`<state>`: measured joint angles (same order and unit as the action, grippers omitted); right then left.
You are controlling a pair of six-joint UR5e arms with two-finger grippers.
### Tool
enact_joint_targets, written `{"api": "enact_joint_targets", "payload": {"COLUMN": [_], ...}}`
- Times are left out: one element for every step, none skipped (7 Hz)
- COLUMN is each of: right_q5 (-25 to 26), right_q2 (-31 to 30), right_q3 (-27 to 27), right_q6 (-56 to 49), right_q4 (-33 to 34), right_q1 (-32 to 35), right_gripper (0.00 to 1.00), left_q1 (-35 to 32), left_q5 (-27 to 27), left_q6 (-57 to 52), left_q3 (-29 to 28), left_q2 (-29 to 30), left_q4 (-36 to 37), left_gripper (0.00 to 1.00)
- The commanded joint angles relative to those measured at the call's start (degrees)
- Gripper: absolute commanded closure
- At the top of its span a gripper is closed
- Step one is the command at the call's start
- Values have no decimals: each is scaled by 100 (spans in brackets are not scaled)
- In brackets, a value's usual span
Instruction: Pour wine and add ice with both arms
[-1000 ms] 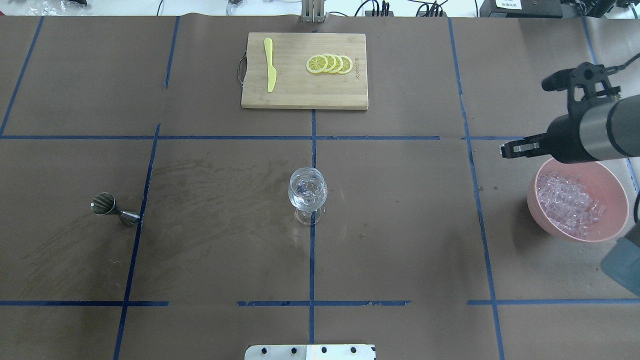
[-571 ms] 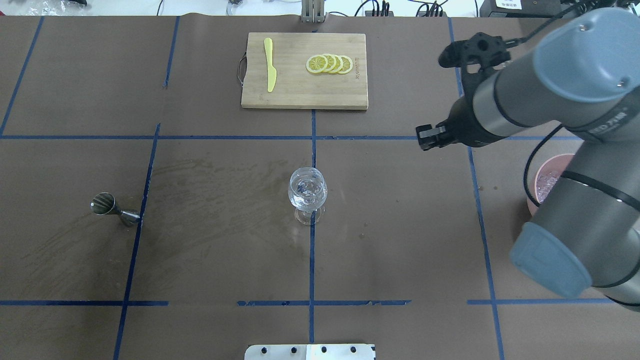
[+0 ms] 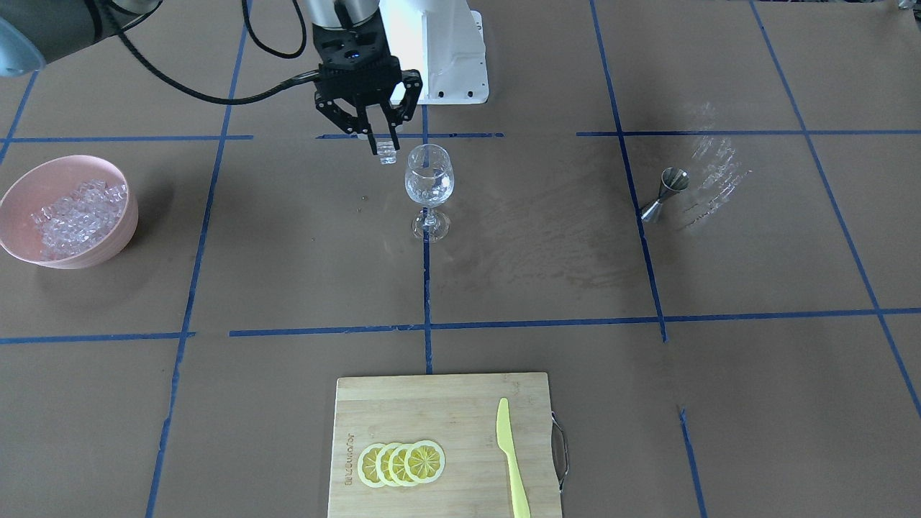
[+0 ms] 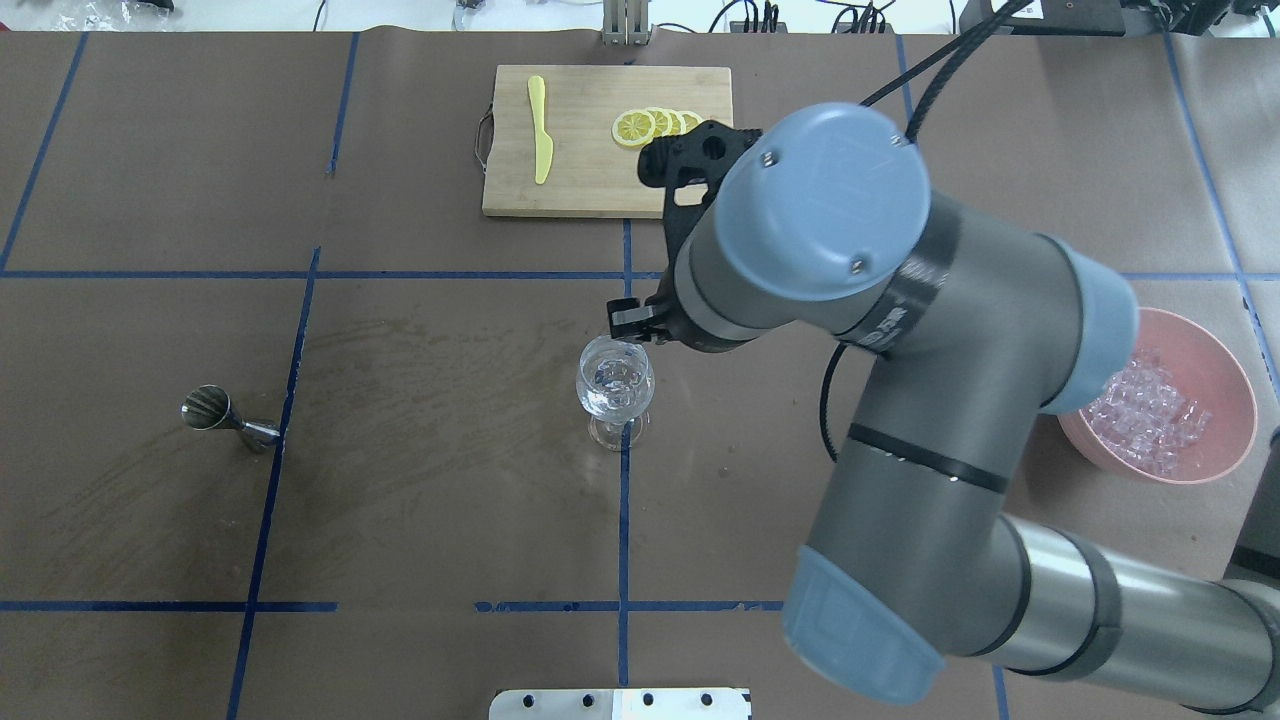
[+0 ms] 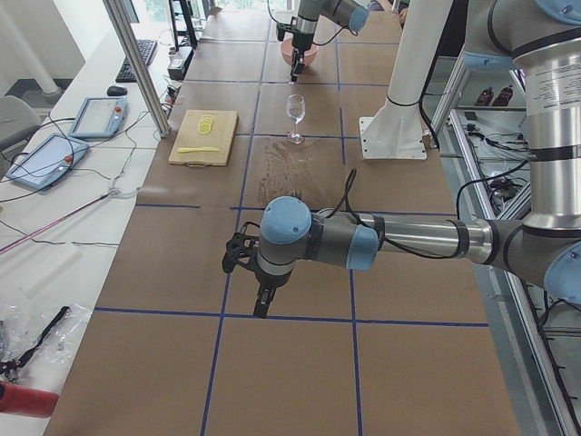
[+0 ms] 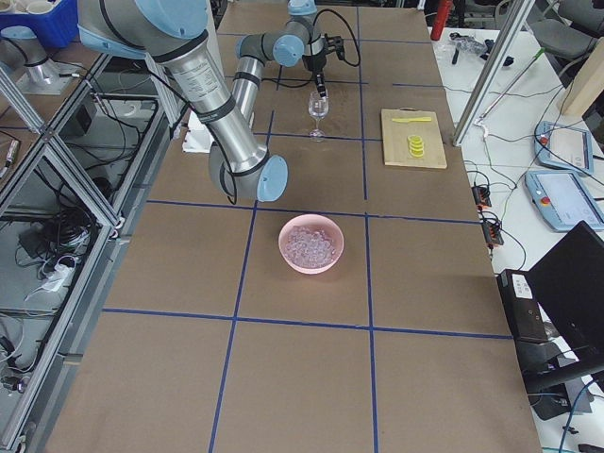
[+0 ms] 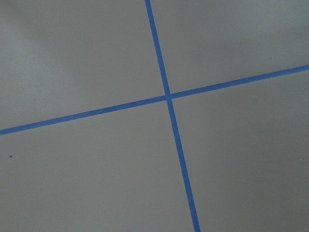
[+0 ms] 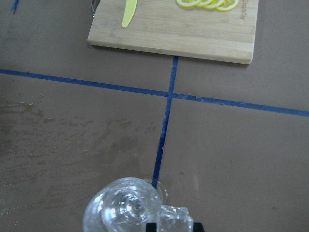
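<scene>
A clear stemmed wine glass [image 4: 615,385] [image 3: 429,180] stands at the table's centre with glassy pieces in its bowl. My right gripper [image 3: 383,147] [image 4: 628,322] hangs beside the rim, toward the robot's right, shut on one ice cube [image 3: 387,154] [image 8: 173,216]. The cube sits right next to the rim of the glass [image 8: 126,208] in the right wrist view. More ice [image 4: 1150,410] [image 3: 72,212] fills a pink bowl [image 4: 1225,380] [image 3: 108,244] at the far right. My left gripper [image 5: 263,304] shows only in the exterior left view, high over bare table; I cannot tell its state. Wine is out of view.
A steel jigger [image 4: 225,415] [image 3: 665,191] stands on the robot's left. At the far edge a wooden board [image 4: 590,190] [image 3: 446,410] carries lemon slices [image 4: 640,127] and a yellow knife [image 4: 540,130]. The right arm's elbow spans the table's right half.
The right arm has swung leftward from above the pink bowl to the wine glass. Its gripper is now beside the glass's rim.
</scene>
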<state>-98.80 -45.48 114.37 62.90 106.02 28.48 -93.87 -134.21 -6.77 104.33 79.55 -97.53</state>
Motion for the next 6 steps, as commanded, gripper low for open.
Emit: {"api": "enact_joint_targets", "payload": {"right_q5": [317, 326, 326, 326, 335, 361], "right_q2": [520, 601, 567, 549, 549, 540], "right_q3": [-519, -530, -530, -530, -530, -530], "right_q6": [292, 293, 293, 293, 293, 293], "right_q4": [163, 347, 367, 393, 402, 402], "right_q1": [-343, -352, -361, -378, -378, -387], "right_gripper": [100, 100, 97, 90, 79, 2], "left_q1": [0, 0, 0, 0, 0, 0], "left_q5": [0, 0, 0, 0, 0, 0], "left_q6": [0, 0, 0, 0, 0, 0], "left_q3": [-9, -9, -9, -18, -18, -18], "left_q2": [16, 16, 16, 16, 16, 16], "left_q4": [6, -3, -3, 6, -3, 6], "left_gripper": [0, 0, 0, 0, 0, 0]}}
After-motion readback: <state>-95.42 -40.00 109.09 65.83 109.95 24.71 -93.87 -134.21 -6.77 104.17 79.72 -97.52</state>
